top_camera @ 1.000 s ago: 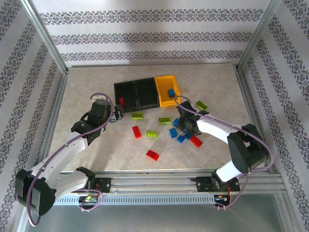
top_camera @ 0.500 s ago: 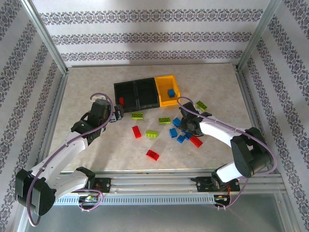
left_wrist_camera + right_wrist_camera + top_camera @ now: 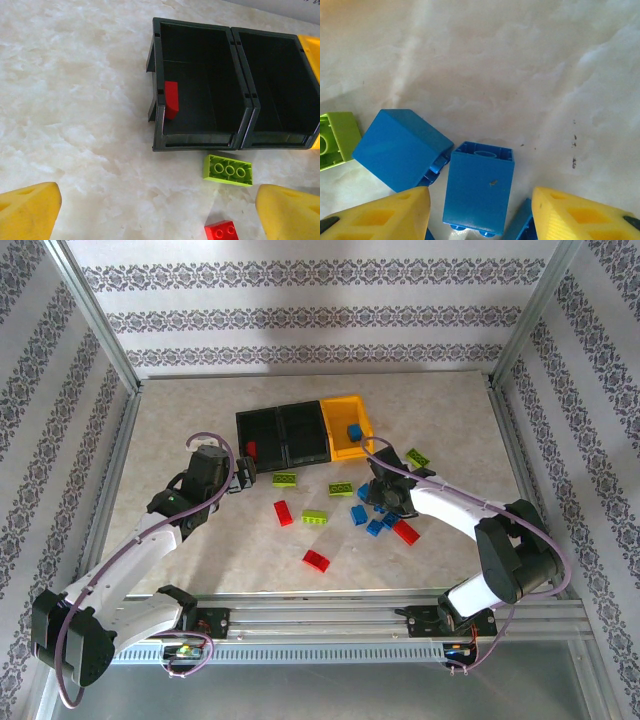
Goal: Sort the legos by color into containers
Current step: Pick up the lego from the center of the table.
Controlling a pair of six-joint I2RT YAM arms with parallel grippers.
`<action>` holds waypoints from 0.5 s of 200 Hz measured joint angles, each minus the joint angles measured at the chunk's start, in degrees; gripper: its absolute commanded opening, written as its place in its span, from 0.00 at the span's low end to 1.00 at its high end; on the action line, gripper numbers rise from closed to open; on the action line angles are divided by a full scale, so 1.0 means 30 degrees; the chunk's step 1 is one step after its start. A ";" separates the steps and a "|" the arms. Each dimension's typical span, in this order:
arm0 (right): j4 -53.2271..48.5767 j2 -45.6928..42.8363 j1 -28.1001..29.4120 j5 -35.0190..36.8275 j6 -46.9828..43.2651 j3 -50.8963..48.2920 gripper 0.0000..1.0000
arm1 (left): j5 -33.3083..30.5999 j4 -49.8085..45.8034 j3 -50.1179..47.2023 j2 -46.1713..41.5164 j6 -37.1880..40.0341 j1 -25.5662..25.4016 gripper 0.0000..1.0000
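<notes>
Three joined containers stand at the back: two black bins (image 3: 260,430) (image 3: 303,430) and a yellow one (image 3: 350,445). A red lego (image 3: 171,97) leans inside the left black bin (image 3: 195,141), and a blue lego (image 3: 354,430) lies in the yellow bin. My left gripper (image 3: 243,477) is open and empty just in front of the left black bin, with a green lego (image 3: 228,170) and a red one (image 3: 222,231) nearby. My right gripper (image 3: 481,210) is open astride a blue lego (image 3: 479,192), with a gap on each side. Another blue lego (image 3: 400,147) lies beside it.
Loose bricks are scattered mid-table: green ones (image 3: 341,489) (image 3: 315,517) (image 3: 418,457), red ones (image 3: 284,512) (image 3: 316,560) (image 3: 405,531) and blue ones (image 3: 358,514) (image 3: 375,528). Metal frame posts and patterned walls close in the table on three sides.
The right arm has shifted slightly over the cluster of blue bricks and its jaws stand a little wider. The left arm has not moved.
</notes>
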 measured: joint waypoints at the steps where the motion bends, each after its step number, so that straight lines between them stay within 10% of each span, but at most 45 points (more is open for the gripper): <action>1: 0.0000 0.0007 0.0000 0.0000 0.0007 0.0000 0.57 | 0.0000 0.0000 0.0000 0.0000 0.0000 0.0000 1.00; 100: 0.0102 0.2047 -0.0022 0.0007 -0.0488 0.0576 0.52 | 0.0000 -0.0007 -0.0131 0.0000 -0.0146 0.0000 1.00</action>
